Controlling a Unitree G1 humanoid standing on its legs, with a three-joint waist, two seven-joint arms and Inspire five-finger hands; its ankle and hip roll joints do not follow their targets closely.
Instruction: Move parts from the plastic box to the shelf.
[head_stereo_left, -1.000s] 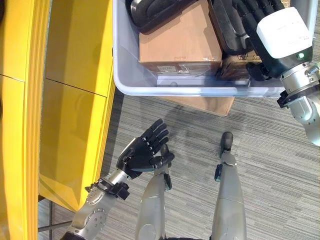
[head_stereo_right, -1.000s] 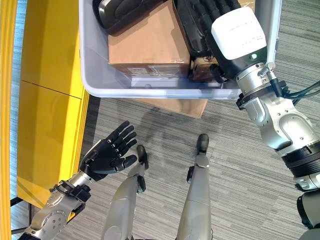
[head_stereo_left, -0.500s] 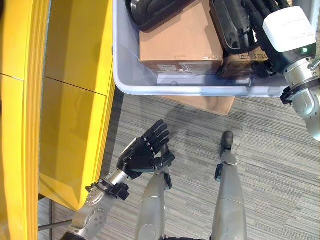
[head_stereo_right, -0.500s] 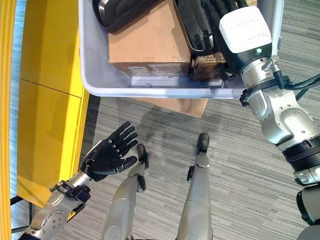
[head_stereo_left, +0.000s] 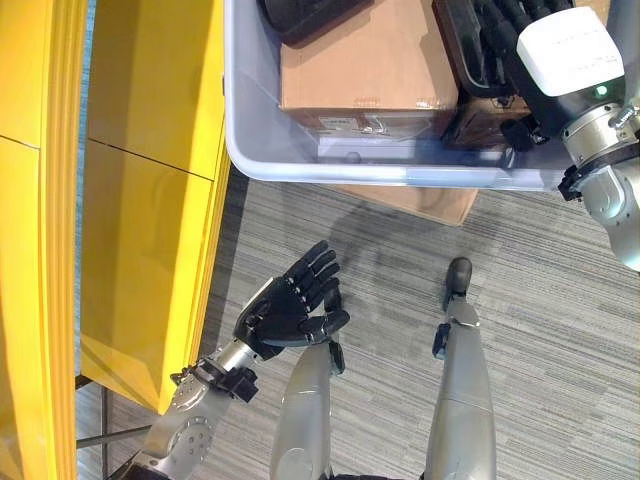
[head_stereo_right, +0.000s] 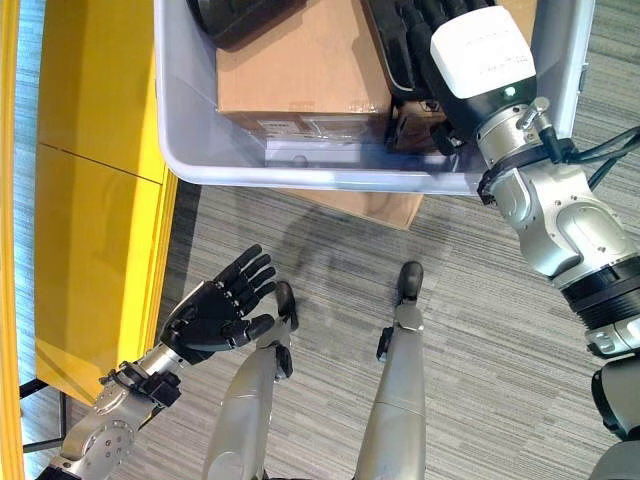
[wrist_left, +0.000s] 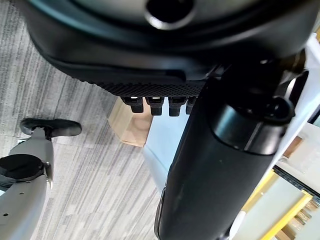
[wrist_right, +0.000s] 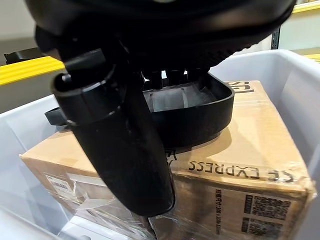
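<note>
- On your far left stands the yellow shelf (head_stereo_left: 150, 200), its side running down beside the grey carpet (head_stereo_left: 380, 250).
- Your left hand (head_stereo_left: 285, 310) hangs over the carpet, near the shelf's lower corner and well clear of the box. Its fingers are spread and nearly straight, palm facing inward, and it has hold of nothing.
- Ahead of it is the plastic box (head_stereo_left: 240, 120), pale and opaque, resting on a cardboard slab (head_stereo_left: 420, 203) that pokes out under its near wall.
- Inside the box, towards its left, lies a large carton (head_stereo_left: 365, 55), with a black part (head_stereo_left: 305, 15) lying across its far end.
- To the right of the carton sits a second black part (wrist_right: 192, 112), a shallow tray-like moulding; in the right wrist view it rests on top of a carton (wrist_right: 235, 155).
- Your right hand (head_stereo_right: 425, 30) reaches into the box's right end, over the near wall, white wrist cover up. Its fingers lie on that black tray part, but they are open, not curled round it.
</note>
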